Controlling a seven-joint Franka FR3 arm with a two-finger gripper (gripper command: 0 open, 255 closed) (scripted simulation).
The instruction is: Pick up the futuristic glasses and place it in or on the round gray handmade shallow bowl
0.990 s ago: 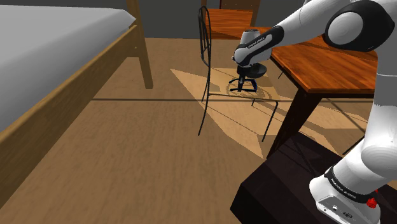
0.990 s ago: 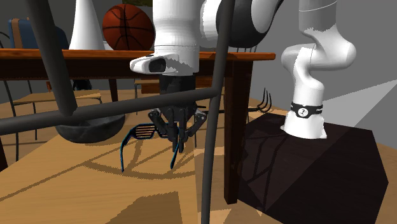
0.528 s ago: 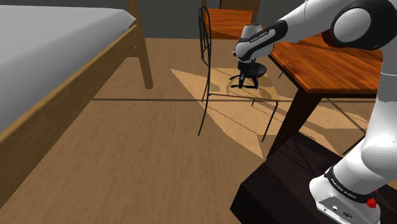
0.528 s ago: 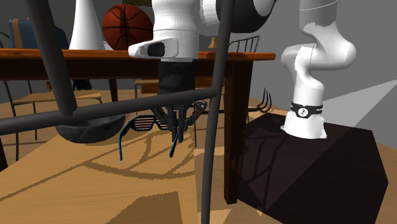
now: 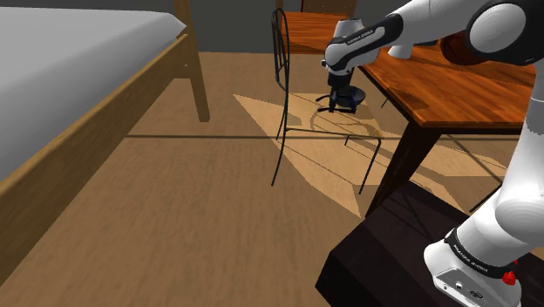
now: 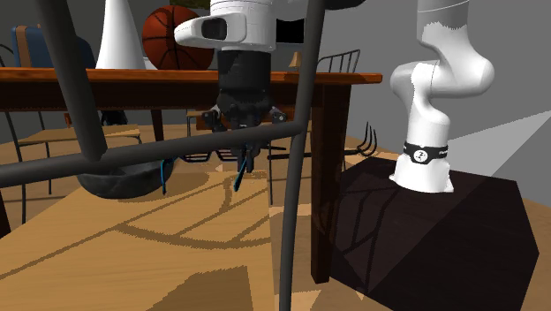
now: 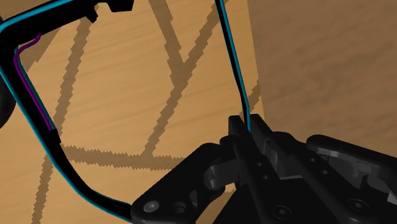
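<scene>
My black gripper [image 6: 245,146] is shut on one thin temple arm of the futuristic glasses [image 6: 201,158], which hang off the light wooden floor panel. The glasses have a black frame with cyan edges and slatted lenses, and a chair bar partly hides them. In the wrist view the clasped temple arm [image 7: 233,70] runs up from the gripper [image 7: 245,127], and the frame curves round beside it. A dark grey shallow bowl [image 6: 115,181] sits on the floor to the second exterior view's left of the glasses. In the shoulder view the gripper [image 5: 342,102] hangs beside the table edge.
A wire chair [image 5: 281,96] stands close to the gripper, its dark bars [image 6: 300,132] crossing the foreground. The brown wooden table [image 5: 445,83] carries a basketball [image 6: 177,35] and a white cone [image 6: 119,35]. A bed [image 5: 78,78] fills the shoulder view's left. The dark stand [image 5: 392,253] is at lower right.
The gripper has risen with the glasses, lifting them from just above the floor to about the height of the chair's cross bar. The grip has stayed shut.
</scene>
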